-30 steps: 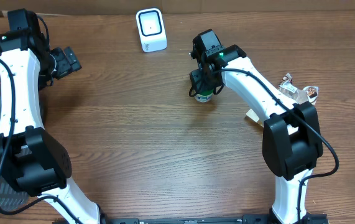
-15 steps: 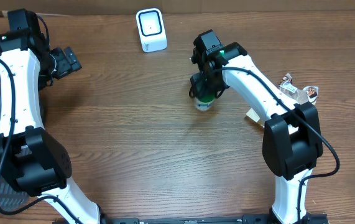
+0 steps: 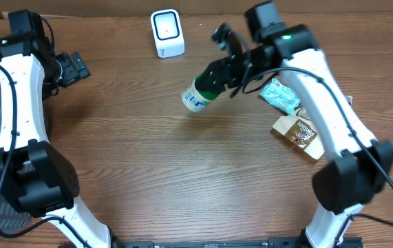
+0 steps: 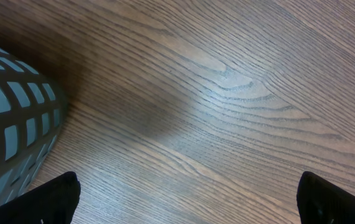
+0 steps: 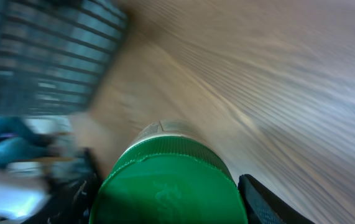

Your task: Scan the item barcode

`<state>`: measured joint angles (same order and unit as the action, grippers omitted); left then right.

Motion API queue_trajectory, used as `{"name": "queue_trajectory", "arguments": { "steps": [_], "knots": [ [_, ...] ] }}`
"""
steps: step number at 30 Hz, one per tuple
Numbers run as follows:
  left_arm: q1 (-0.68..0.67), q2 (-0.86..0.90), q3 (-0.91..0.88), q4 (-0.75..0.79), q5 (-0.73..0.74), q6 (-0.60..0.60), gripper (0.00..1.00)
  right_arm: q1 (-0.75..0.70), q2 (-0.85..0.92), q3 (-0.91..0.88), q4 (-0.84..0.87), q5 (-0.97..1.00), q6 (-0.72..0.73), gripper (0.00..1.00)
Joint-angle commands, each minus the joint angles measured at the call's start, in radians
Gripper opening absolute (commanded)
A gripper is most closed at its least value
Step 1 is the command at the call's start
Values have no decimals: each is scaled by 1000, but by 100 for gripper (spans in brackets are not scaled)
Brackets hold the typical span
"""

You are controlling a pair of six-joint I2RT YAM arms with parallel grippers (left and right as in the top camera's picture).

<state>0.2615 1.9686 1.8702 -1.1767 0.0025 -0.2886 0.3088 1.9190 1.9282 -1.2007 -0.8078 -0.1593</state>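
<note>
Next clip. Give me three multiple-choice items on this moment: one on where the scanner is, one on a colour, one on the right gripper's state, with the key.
1. Where on the table is the white scanner?
A) at the near edge, between the arm bases
B) at the far side
C) at the middle

2. What colour is the cap of the bottle?
A) red
B) green
C) blue

3. The right gripper is:
A) open and empty
B) out of view
C) shut on the bottle

Key: 1 B, the overhead view shows it by the far edge. 2 B, green cap fills the right wrist view. 3 C, its fingers clamp the cap end, with the bottle tilted above the table.
</note>
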Motion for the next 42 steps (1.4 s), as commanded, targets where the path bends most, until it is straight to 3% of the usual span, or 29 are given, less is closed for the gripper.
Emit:
{"name": "queue_trajectory", "arguments": {
  "steps": [1,7,16,19,24,30,33,38,40,42],
  "knots": [
    [-8,6,-5,5,-10,-3,100,-60,-77,38,12,-341,-37,21],
    [-8,6,-5,4,-10,-3,100,-154,-91,38,32,-637,-36,21],
    [-8,6,-5,4,-10,-3,99,-174,-91,37,63,-573,-35,21],
    [-8,6,-5,4,-10,-3,100,-148,-90,37,87,-397,-32,21],
    [-8,6,-5,4,-10,-3,100,-36,-88,14,156,73,-32,18],
    [-8,6,-5,4,-10,-3,100,129,-42,-40,359,597,-29,17],
    [-8,6,-5,4,-10,-3,100,181,1,-60,505,812,-29,12],
    [-8,6,-5,4,-10,-3,100,201,96,-60,763,938,-64,12],
    [-8,6,-5,4,-10,-3,100,200,135,-60,868,938,-100,19],
    [-8,6,-5,4,-10,-3,100,201,169,-60,966,938,-146,20]
  ]
}}
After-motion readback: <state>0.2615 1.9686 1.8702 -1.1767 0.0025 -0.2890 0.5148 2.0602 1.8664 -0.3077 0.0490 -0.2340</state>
